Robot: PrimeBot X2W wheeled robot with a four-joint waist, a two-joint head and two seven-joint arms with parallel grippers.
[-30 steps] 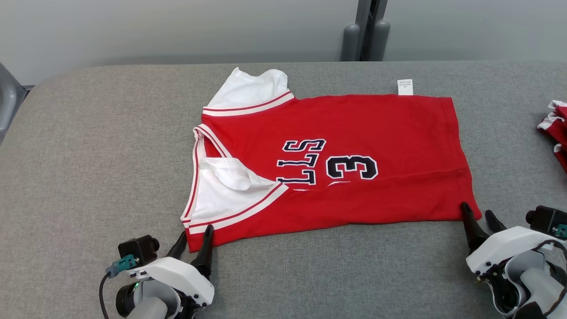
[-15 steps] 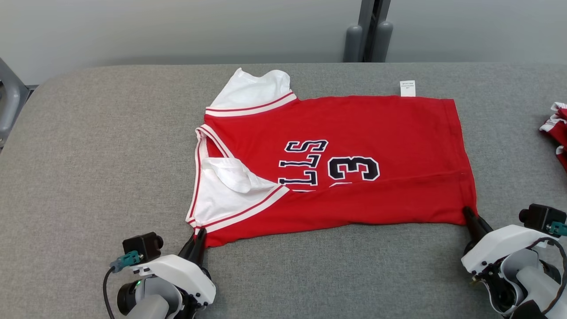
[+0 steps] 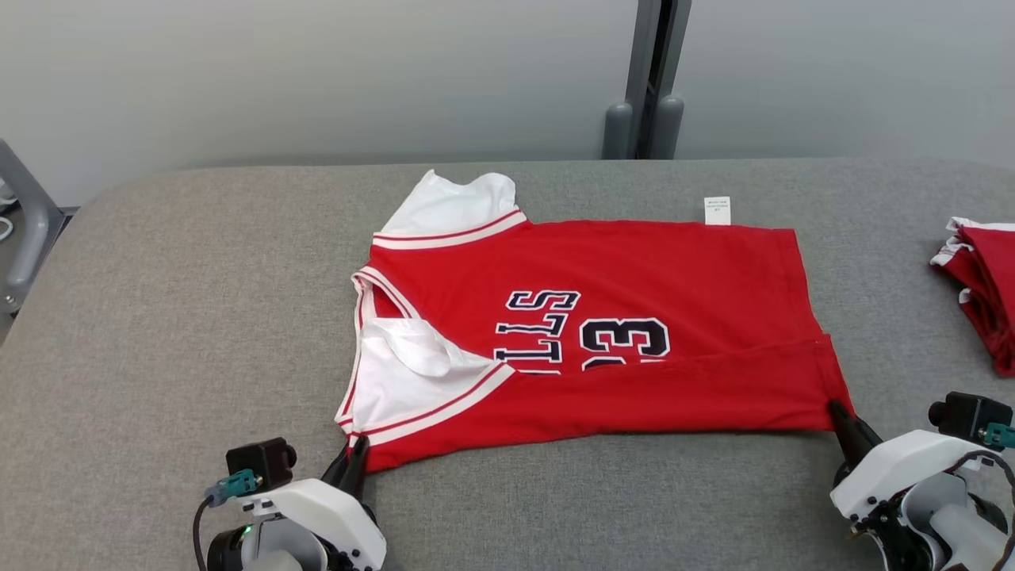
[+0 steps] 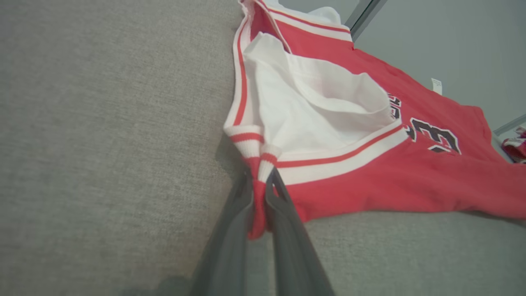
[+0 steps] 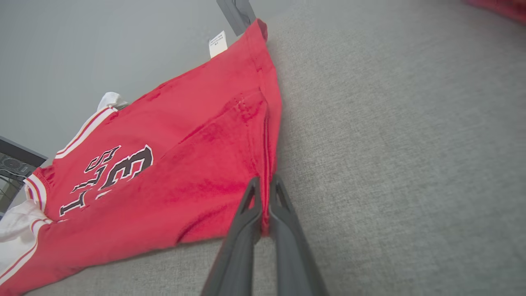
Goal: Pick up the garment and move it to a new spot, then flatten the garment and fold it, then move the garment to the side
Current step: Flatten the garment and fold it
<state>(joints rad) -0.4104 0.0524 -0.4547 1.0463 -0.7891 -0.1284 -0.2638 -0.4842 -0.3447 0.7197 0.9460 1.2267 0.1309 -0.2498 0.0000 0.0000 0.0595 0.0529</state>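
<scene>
Red garment [image 3: 603, 317] lies spread on grey counter [image 3: 198, 317], near long edge folded over part of the lettering, white tag [image 3: 717, 210] at far edge | left tool [image 3: 354, 460] pinching near corner below striped sleeve trim | right tool [image 3: 842, 420] pinching near hem corner | second red-white cloth pile [image 3: 983, 293] at counter's right, well apart

One garment [image 3: 634, 262], two pincers [image 3: 357, 448] [image 3: 836, 411], one folded pile [image 3: 983, 277]
</scene>
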